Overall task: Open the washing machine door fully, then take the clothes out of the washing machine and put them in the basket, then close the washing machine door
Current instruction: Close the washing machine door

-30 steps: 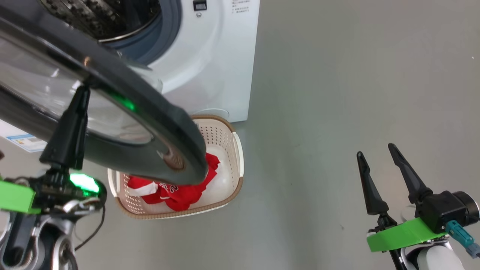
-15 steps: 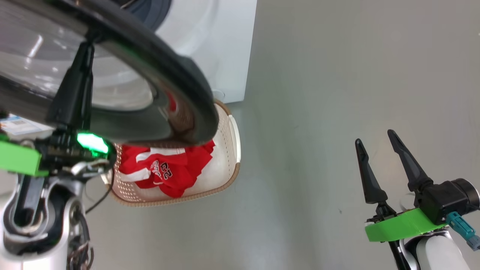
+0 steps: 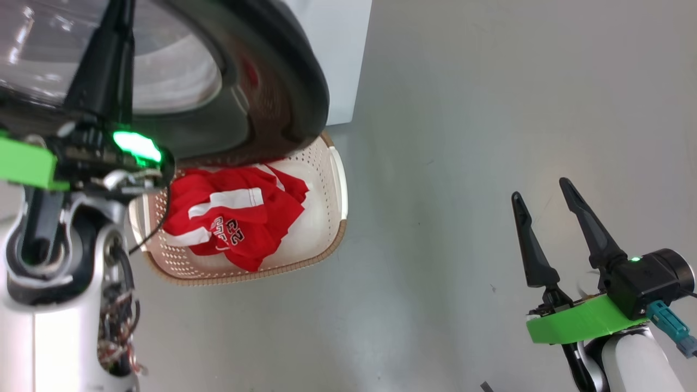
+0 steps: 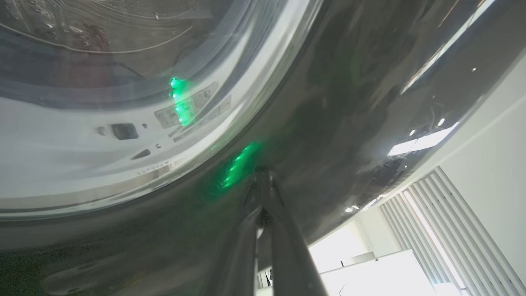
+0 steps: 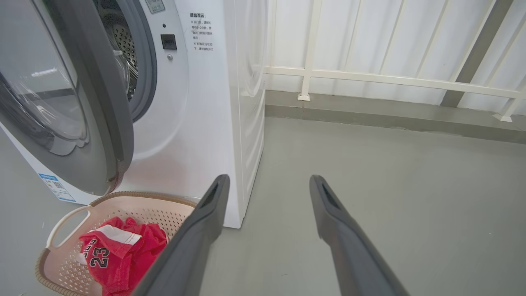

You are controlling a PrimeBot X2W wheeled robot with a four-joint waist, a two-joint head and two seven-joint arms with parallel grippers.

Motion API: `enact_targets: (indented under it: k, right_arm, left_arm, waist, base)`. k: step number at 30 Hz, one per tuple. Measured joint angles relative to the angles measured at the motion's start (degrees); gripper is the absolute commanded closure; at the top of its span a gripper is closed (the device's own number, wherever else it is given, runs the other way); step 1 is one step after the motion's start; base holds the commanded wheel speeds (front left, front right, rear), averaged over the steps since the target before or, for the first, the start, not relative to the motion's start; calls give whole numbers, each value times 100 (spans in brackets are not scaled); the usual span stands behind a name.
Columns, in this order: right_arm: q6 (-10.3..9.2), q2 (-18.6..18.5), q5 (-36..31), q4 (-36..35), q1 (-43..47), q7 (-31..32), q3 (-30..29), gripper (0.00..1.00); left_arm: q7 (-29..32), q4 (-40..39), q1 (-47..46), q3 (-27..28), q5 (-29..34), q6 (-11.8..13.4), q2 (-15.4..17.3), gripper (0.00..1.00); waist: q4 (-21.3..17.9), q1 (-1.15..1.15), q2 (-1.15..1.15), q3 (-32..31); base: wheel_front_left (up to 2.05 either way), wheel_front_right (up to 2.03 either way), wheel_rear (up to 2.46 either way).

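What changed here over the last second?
The left gripper, fingers together, has pushed the door further toward the washing machine, uncovering more of the red clothes in the basket. The right gripper stayed open and idle; basket and clothes kept their place.

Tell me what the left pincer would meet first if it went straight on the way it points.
The washing machine door: the left pincer, shut, seems to touch its glossy black rim beside the glass window, with nothing between.

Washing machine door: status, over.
Left gripper shut, tips against washing machine door; right gripper open over floor. Door ajar. Clothes in basket below door edge.
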Motion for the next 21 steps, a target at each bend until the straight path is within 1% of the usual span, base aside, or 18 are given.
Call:
enact_targets:
  k: [7,13,20,21]
  right_arm:
    - [0,-1,0,1,-183,0,54,0]
    - [0,-1,0,23,-200,0,64,0]
    - [0,-1,0,104,-199,0,67,0]
    - [0,-2,0,125,-199,0,67,0]
  left_arm:
    - [-41,438,-476,2,-21,-103,-9,100]
    - [-41,749,-599,-9,14,-209,-11,100]
    - [-137,892,-548,-13,142,-452,-10,100]
    - [-158,890,-488,-11,181,-499,-1,10]
  waist:
    - [-64,0,0,149]
    - [-101,0,0,194]
    - [-56,0,0,22]
    - [-45,0,0,-18]
  base:
    - [0,0,0]
    - [0,0,0]
    - [0,0,0]
    - [0,0,0]
